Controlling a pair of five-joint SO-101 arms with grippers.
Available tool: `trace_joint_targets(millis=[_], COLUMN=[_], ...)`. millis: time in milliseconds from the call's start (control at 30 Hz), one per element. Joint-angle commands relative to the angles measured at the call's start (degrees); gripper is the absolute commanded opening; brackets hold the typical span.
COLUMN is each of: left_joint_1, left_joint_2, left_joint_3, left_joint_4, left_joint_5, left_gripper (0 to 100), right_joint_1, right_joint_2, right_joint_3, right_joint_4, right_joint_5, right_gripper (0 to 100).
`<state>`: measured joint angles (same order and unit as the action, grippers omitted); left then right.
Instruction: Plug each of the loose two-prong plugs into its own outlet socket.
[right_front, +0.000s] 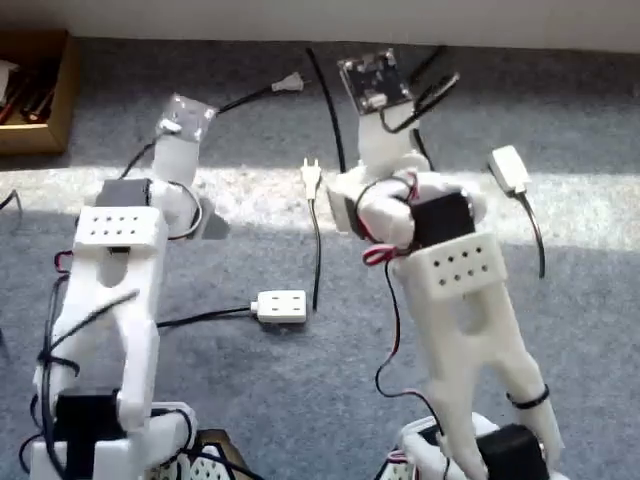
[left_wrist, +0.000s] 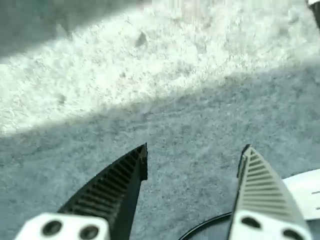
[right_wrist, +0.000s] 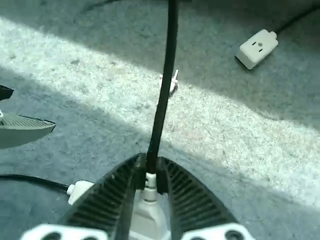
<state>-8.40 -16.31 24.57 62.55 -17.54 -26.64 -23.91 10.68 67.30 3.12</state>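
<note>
Right wrist view shows your plug (right_wrist: 148, 187) in the right gripper (right_wrist: 150, 161). The jaws are clamped on its neck, just where the black cord (right_wrist: 165, 90) leaves it. A white body right under it is the plug's own (right_wrist: 80, 192), and the prongs are not seated in the outlet block.

That grip is your risk. Held by the neck, the plug can swivel, and a push with the prongs off the slots would likely skid or tip the light outlet block on the carpet (left_wrist: 150, 75). The cord also passes close by a loose plug (right_wrist: 172, 82) and could drag it. A second outlet (right_wrist: 256, 47) lies well beyond.

In the high view, the outlet block sits at 8 o'clock from the folded elbow of the right arm (right_front: 450, 270), with the loose plug at about 12 o'clock from it. Your left gripper (left_wrist: 195, 150) hangs over the carpet, jaws apart and empty, near the outlet block. The left arm (right_front: 115, 260) stands at 9 o'clock of it.
</note>
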Motion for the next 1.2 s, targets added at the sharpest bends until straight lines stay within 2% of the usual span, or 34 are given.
trace_joint_targets(millis=[0, 167, 300, 433, 567, 667, 800, 967, 1167], left_joint_1=[0.31, 0.31, 0.4, 0.31, 0.13, 1.1, 4.7, 6.99, 5.32], left_joint_2=[-15.78, -42.59, -61.67, -74.33, -84.09, -88.92, -87.96, -87.87, -87.69], left_joint_3=[-2.86, 12.0, 29.23, 47.87, 58.15, 60.97, 60.97, 56.66, 48.75], left_joint_4=[3.43, 3.25, 2.55, -2.64, -2.9, -1.41, 0.0, -0.18, -7.21], left_joint_5=[-0.62, -0.62, -0.7, -0.7, -0.7, -0.53, -0.7, -0.7, -0.44], left_gripper=[30, 30, 30, 30, 32, 45, 61, 63, 63], right_joint_1=[-1.1, -1.45, -6.99, -12.79, -9.71, -6.64, -6.29, -5.76, -6.37], right_joint_2=[-9.89, -11.3, -11.47, -11.82, -11.12, -11.12, -11.03, -10.77, -5.14], right_joint_3=[21.58, 32.22, 34.77, 33.54, 26.95, 20.97, 14.73, 16.4, 19.21], right_joint_4=[-18.51, -27.3, -30.46, -29.49, -27.47, -23.96, -19.21, -18.42, -18.51], right_joint_5=[-0.7, -0.35, -1.32, -2.29, -1.93, -2.29, -3.6, -6.77, -12.22], right_gripper=[0.5, 0.5, 0.5, 0.5, 0.5, 0.5, 0.5, 0.5, 0.5])
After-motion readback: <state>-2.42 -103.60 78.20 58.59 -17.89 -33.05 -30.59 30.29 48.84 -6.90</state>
